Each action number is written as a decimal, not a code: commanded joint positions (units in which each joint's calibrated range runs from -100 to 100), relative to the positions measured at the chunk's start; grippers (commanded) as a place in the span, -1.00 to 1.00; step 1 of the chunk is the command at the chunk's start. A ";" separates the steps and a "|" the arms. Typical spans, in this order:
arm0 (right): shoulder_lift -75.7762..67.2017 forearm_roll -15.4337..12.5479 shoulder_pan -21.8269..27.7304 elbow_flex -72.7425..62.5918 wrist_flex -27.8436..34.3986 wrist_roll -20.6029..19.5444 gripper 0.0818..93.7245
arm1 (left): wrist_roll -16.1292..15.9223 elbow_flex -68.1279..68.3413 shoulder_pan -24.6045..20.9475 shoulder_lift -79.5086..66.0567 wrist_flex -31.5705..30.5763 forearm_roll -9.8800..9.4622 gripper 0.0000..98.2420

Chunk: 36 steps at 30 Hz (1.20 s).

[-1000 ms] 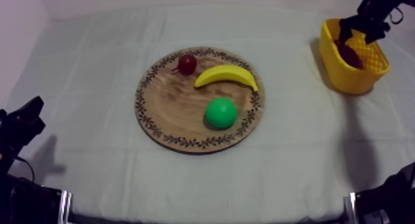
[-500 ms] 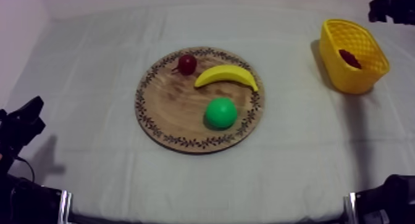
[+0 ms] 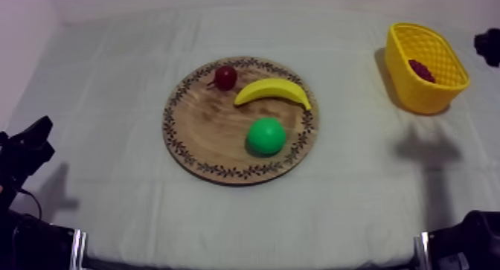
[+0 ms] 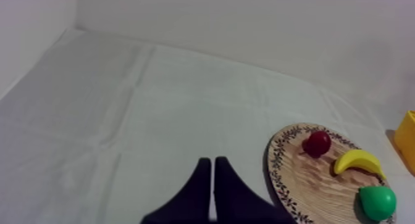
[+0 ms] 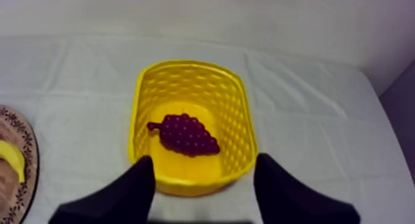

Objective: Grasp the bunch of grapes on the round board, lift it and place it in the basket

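Nearest the front edge of the table (image 3: 111,206), my left gripper (image 4: 212,177) sits low at its own side. Its two black fingers are clenched into a narrow wedge with nothing between them, over bare grey-white cloth. The left arm (image 3: 26,150) shows as a dark shape at that edge in the top view, well apart from the fruit.

Farther in, at the middle of the table, lies the round wooden board (image 3: 208,128) with its patterned rim. On it the green pear (image 3: 265,135) lies closest to the front. The banana (image 3: 272,90) curves just behind the pear and is apart from it. The small red fruit (image 3: 225,76) sits near the board's far left rim, just beside the banana's left tip.

Farther still, at the far right of the table, stands the yellow basket (image 3: 417,94). The bunch of grapes (image 5: 184,135) lies inside it on the floor, near the middle and clear of the walls.

My right gripper (image 5: 205,161) is released, with its fingers (image 5: 139,186) spread wide and nothing held. It is clear of the grapes, and the fingers frame the basket's near wall. In the top view the right arm (image 3: 489,46) is a dark shape beyond the basket at the table's right side.
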 commanded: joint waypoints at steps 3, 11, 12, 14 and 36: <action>-15.74 0.61 -0.39 14.32 -3.35 -0.99 -0.10 | 0.01 -0.02 0.00 0.00 -0.05 -0.04 -1.00; -32.25 0.97 -1.79 28.21 -5.76 -2.14 -0.30 | 0.01 -0.02 0.00 0.00 -0.05 -0.04 -1.00; -34.18 0.85 -1.88 29.71 -5.82 -2.16 -0.34 | 0.01 -0.02 0.00 0.00 -0.05 -0.04 -1.00; -37.66 0.66 -2.15 32.45 -5.53 -2.22 -0.41 | 0.03 -0.02 0.00 0.00 -0.05 -0.04 -1.00; -44.45 -0.41 -3.69 42.21 -4.73 -6.44 -0.99 | 0.01 -0.02 0.00 0.00 -0.05 -0.04 -1.00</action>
